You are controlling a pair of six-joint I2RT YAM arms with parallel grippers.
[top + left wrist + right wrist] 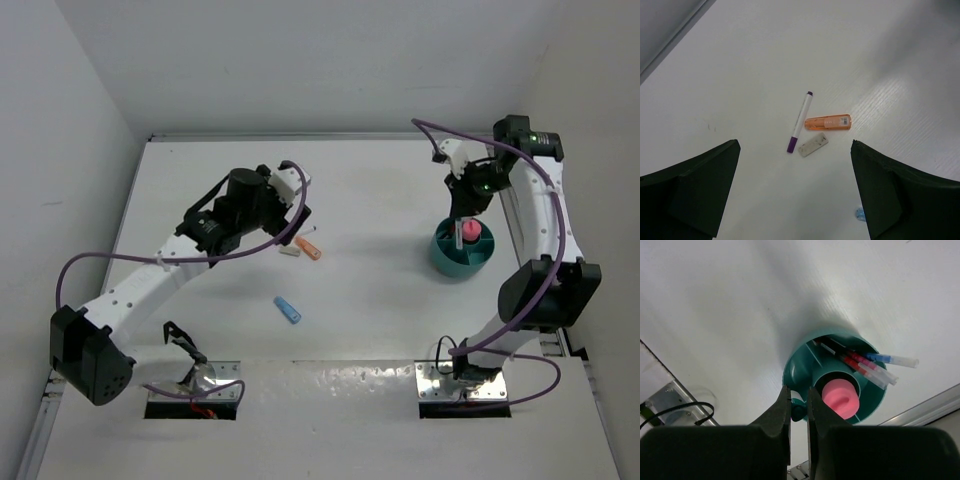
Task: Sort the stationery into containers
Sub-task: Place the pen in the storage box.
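The left arm (pixel 150 275) stretches from its base up and to the right, wrist tipped downward. The left fingers (pixel 700 190) are spread wide apart with nothing between them. The right arm (pixel 545 230) rises from its base, folds back leftward at the top and points the right fingers (pixel 774 415) down at a slant, pressed together but for a thin slit.

marker (pixel 840 399) and pens (pixel 860 365) in the cup (pixel 796 371) (right side); eraser (pixel 813 144) beside stick (pixel 828 122), left.
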